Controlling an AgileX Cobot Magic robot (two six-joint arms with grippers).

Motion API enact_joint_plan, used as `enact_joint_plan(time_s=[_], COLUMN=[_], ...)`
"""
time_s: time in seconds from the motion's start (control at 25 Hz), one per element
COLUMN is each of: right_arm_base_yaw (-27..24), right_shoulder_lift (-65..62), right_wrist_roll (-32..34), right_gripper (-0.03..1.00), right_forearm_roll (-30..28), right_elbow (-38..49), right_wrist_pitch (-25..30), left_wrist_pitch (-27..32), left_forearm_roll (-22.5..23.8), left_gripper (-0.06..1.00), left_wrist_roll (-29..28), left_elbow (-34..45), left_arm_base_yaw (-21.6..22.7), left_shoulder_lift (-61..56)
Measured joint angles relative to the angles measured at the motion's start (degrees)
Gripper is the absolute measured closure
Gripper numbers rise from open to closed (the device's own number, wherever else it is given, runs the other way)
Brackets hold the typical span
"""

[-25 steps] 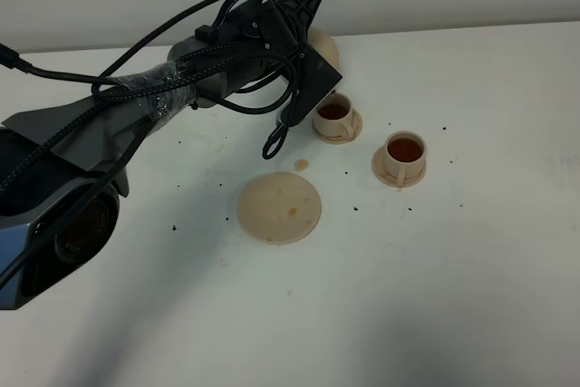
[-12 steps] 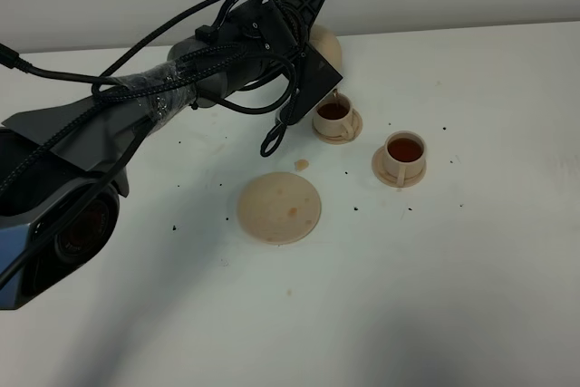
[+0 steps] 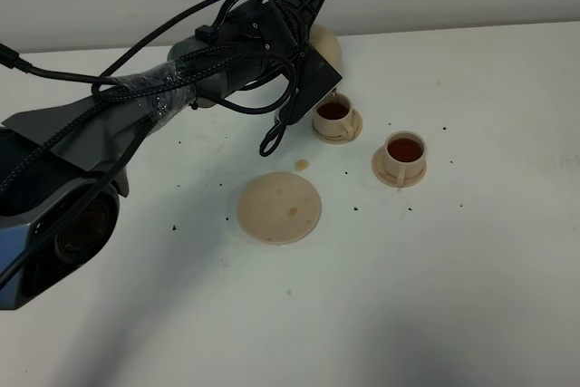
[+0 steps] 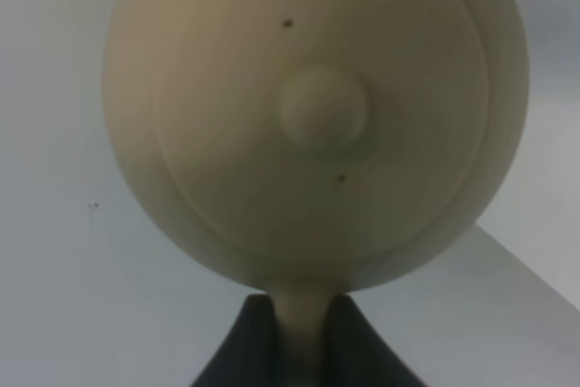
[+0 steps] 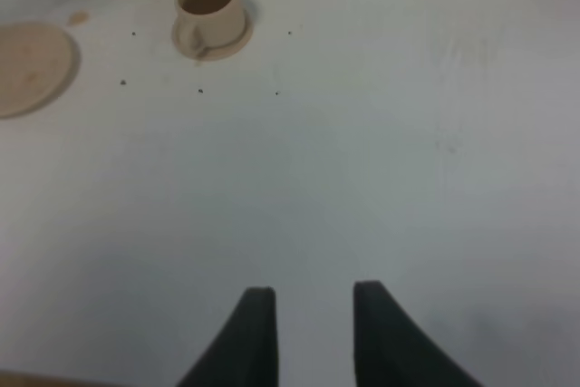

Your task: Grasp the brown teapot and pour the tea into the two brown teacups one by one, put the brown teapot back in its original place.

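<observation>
The left gripper point(image 4: 297, 337) has its fingers point(image 4: 246, 343) clamped on the loop handle of the brown teapot point(image 4: 317, 115), which fills the left wrist view lid-on, knob toward the camera. In the overhead view the teapot point(image 3: 324, 46) shows only as a tan bulge behind the arm's black wrist, held above the desk point(image 3: 471, 260) and tipped toward the nearer teacup point(image 3: 335, 119), its spout just over that cup's rim. Both this cup and the second teacup point(image 3: 403, 157) hold dark tea, so pouring looks close to finished.

The relation that matters next is the saucer point(image 3: 279, 208): it lies bare on the desk, toward the camera and slightly left of the pot, near the cups but apart from them. The pot's handle-to-spout line points away from the arm, toward the cups, so the left arm would pull back along it.

The right gripper point(image 5: 308, 337) hangs with its fingers parted and empty over bare desk, well apart from the cups
</observation>
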Motion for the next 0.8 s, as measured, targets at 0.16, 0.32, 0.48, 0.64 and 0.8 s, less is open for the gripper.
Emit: enact_joint_plan(time_s=[0.16, 0.32, 0.48, 0.64, 0.8], right_arm_base_yaw=[0.0, 0.0, 0.0, 0.0, 0.0], right_shoulder_lift=[0.0, 0.0, 0.0, 0.0, 0.0], right_wrist_roll=[0.0, 0.0, 0.0, 0.0, 0.0], right_gripper=[0.73, 0.73, 0.73, 0.73, 0.73], right_forearm_roll=[0.0, 0.0, 0.0, 0.0, 0.0], right_elbow=[0.0, 0.0, 0.0, 0.0, 0.0], right_wrist_pitch=[0.0, 0.0, 0.0, 0.0, 0.0], left_wrist_pitch=[0.0, 0.0, 0.0, 0.0, 0.0], left_forearm_roll=[0.3, 0.4, 0.4, 0.3, 0.3], left_gripper=[0.79, 0.79, 0.79, 0.79, 0.79], left_wrist_roll=[0.0, 0.0, 0.0, 0.0, -0.1], left_elbow=[0.0, 0.0, 0.0, 0.0, 0.0], left_arm_base_yaw=[0.0, 0.0, 0.0, 0.0, 0.0], left_shoulder_lift=[0.0, 0.0, 0.0, 0.0, 0.0])
